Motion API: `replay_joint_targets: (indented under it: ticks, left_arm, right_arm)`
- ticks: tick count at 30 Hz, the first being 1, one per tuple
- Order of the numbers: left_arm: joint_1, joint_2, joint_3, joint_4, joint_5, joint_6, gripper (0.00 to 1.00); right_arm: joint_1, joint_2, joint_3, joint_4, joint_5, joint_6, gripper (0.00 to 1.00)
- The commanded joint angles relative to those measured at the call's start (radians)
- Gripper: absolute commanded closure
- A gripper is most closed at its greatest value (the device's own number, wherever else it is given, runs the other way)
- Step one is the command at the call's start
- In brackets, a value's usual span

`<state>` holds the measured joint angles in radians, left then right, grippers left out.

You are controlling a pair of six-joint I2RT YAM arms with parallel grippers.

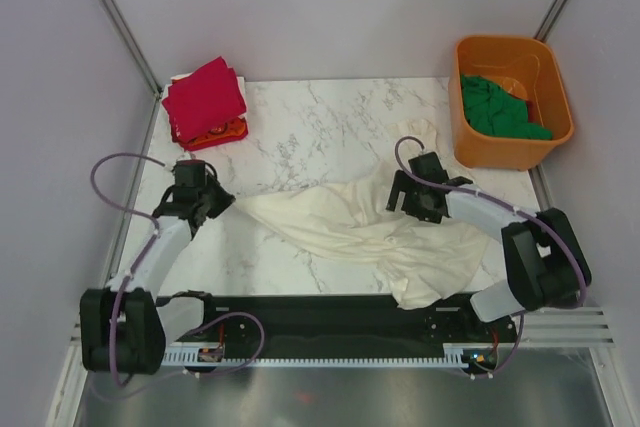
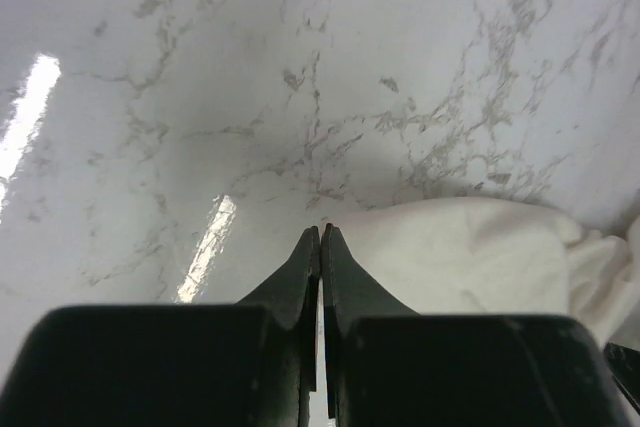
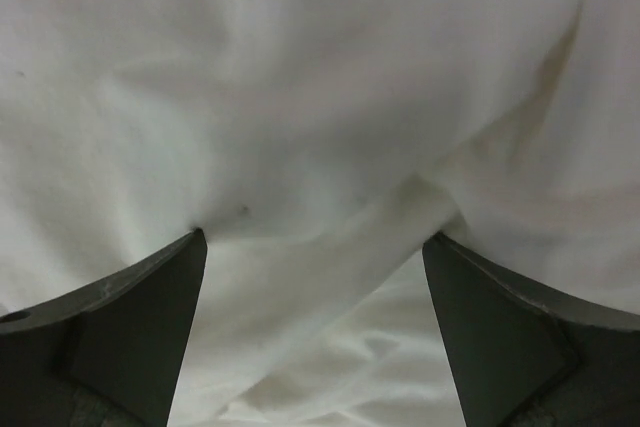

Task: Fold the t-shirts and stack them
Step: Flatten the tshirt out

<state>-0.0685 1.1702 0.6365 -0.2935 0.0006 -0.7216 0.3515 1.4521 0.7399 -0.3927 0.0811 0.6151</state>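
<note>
The large cream-white t-shirt (image 1: 340,227) lies crumpled across the middle and right of the marble table, pulled to a point at its left end. My left gripper (image 1: 222,203) is shut on that left tip; in the left wrist view the fingers (image 2: 321,229) meet at the edge of the cloth (image 2: 470,257). My right gripper (image 1: 405,197) is open over the shirt's right part, its jaws wide and pressed against the cloth (image 3: 300,77). A folded crimson red shirt (image 1: 205,97) lies on an orange-red one (image 1: 225,132) at the back left. The dark green shirt (image 1: 500,107) lies in the tub.
The rigid orange plastic tub (image 1: 500,154) stands at the back right corner. Metal frame posts and grey walls close in the table on both sides. Bare marble (image 1: 320,127) shows between the red stack and the tub.
</note>
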Motion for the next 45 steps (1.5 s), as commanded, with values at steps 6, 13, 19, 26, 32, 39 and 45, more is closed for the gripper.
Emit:
replay_joint_targets:
  ticks: [6, 13, 19, 26, 32, 39, 45]
  left_arm:
    - [0.205, -0.277, 0.029, -0.176, -0.005, 0.047, 0.98]
    - [0.214, -0.282, 0.005, -0.193, 0.013, 0.036, 0.98]
    - [0.217, -0.248, 0.052, -0.191, 0.027, 0.051, 0.98]
    - [0.216, -0.222, 0.071, -0.188, 0.110, 0.079, 0.98]
    - [0.214, -0.195, 0.100, -0.188, 0.257, 0.147, 0.98]
    - [0.214, -0.165, 0.141, -0.253, 0.316, 0.263, 0.98]
    - [0.216, -0.179, 0.137, -0.256, 0.314, 0.274, 0.98]
  right_arm:
    - [0.029, 0.417, 0.316, 0.195, -0.161, 0.040, 0.02]
    - [0.066, 0.685, 0.728, 0.216, -0.124, -0.023, 0.02]
    - [0.066, 0.630, 0.863, 0.149, -0.035, -0.147, 0.02]
    - [0.064, 0.046, 0.365, 0.140, 0.151, -0.150, 0.02]
    - [0.063, -0.263, 0.054, 0.005, -0.024, -0.023, 0.02]
    - [0.064, -0.453, -0.197, -0.027, -0.189, 0.116, 0.07]
    - [0.066, -0.501, -0.272, -0.022, -0.197, 0.149, 0.13]
